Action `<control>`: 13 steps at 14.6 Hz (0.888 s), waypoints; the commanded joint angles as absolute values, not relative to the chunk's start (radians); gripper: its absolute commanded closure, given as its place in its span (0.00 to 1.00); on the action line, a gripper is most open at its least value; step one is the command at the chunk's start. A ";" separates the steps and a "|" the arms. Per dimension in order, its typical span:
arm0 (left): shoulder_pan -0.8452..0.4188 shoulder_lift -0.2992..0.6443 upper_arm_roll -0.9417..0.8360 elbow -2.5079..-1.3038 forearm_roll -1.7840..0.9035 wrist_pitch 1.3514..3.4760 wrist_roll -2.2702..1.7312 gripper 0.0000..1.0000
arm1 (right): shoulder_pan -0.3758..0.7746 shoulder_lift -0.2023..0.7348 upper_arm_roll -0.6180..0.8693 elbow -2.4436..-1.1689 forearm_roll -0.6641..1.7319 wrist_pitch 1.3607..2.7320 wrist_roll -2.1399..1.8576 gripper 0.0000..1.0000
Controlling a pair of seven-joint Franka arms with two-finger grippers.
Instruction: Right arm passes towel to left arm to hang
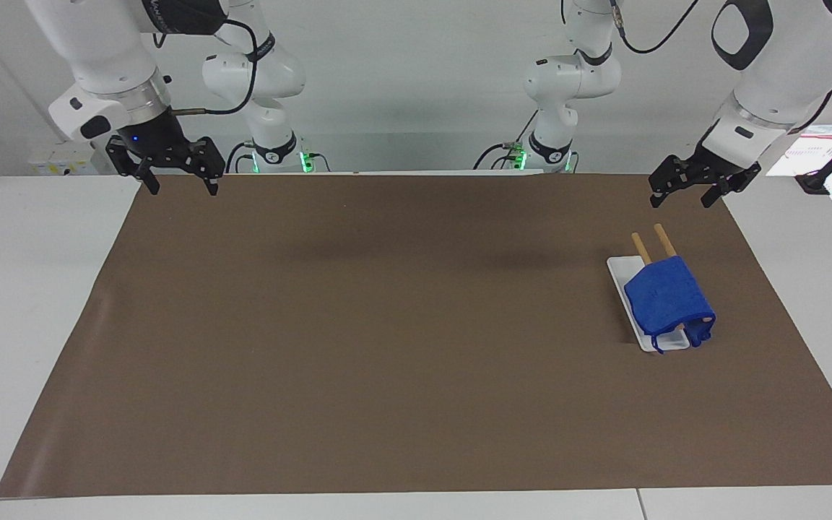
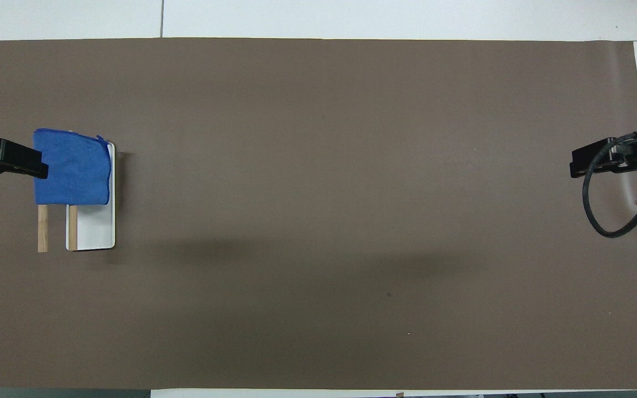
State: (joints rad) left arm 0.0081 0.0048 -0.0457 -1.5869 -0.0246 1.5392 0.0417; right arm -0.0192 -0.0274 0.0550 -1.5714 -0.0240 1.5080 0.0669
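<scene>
The blue towel hangs draped over two wooden rods of a small rack with a white base, at the left arm's end of the table. It also shows in the overhead view, with the rods and the base. My left gripper is open and empty, up in the air over the brown mat's edge, apart from the towel; in the overhead view its tip overlaps the towel's edge. My right gripper is open and empty over the mat's side edge at the right arm's end, waiting.
A brown mat covers most of the white table. Papers and a black stand lie off the mat at the left arm's end. A black cable loops by the right gripper.
</scene>
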 commanded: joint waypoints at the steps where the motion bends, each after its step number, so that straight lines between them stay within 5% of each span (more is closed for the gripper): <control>1: 0.009 -0.006 -0.051 -1.591 -0.009 1.555 0.054 0.00 | -0.029 -0.028 0.057 -1.565 -0.018 1.491 0.051 0.00; 13: 0.021 -0.014 -0.046 -1.600 -0.011 1.548 0.049 0.00 | -0.040 -0.029 0.057 -1.568 -0.006 1.496 0.044 0.00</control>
State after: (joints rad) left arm 0.0188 0.0020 -0.0463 -1.5863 -0.0241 1.5418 0.0417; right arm -0.0253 -0.0274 0.0524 -1.5714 -0.0238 1.5080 0.0669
